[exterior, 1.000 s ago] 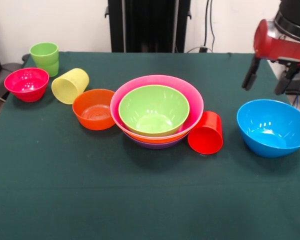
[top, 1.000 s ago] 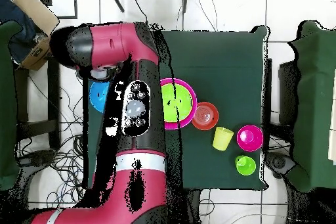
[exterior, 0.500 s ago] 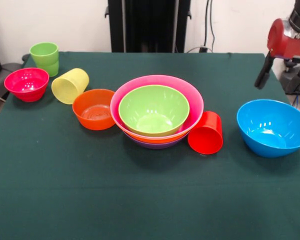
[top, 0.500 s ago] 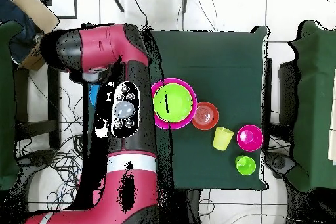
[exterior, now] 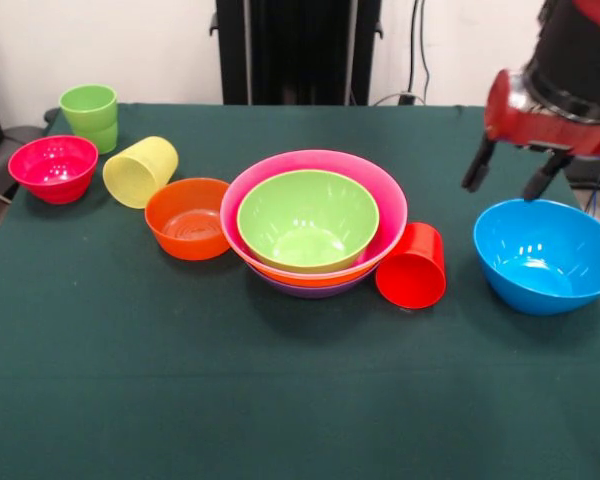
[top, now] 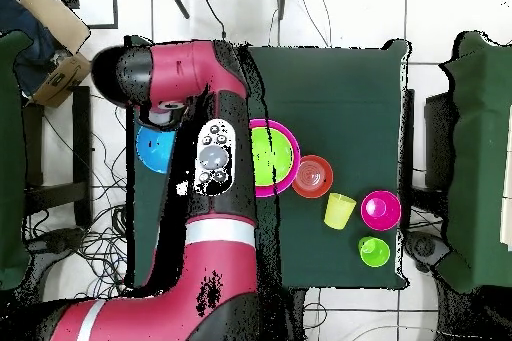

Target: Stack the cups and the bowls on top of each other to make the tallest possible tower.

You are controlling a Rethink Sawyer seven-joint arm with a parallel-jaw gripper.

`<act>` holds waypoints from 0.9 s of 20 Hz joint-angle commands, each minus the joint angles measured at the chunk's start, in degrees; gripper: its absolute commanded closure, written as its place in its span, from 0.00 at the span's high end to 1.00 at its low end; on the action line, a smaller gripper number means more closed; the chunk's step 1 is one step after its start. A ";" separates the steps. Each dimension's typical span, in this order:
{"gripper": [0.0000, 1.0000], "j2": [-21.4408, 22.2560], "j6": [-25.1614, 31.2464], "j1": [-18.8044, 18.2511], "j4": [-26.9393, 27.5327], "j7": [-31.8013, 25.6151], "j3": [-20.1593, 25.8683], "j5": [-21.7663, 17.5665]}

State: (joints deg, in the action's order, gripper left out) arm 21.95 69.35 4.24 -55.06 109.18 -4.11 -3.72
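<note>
Tower (exterior: 313,225) of four nested bowls at frame center, partly built. Left loose: blue bowl (exterior: 546,254) lower right, red cup (exterior: 412,266) tipped beside the pile, others upper left. Tool (exterior: 507,175) spread wide, empty, above blue bowl.

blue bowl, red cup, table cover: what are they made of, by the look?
Blue bowl: likely plastic, glossy; bright highlights sit on its inner wall.
Red cup, lying on its side: probably the same plastic, smooth, with a softer sheen.
Table cover: looks like dark green cloth, matte; no reflections, and a faintly napped surface. The exact fabric cannot be told.
</note>
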 commanded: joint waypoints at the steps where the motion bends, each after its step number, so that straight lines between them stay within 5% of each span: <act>1: 1.00 -4.52 8.29 -1.78 -0.38 -5.73 4.69 -2.77; 18: 1.00 -2.21 -2.44 1.84 -5.72 3.10 1.70 -3.27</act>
State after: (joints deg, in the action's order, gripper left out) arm 20.50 71.94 4.92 -55.17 109.18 -4.84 -3.90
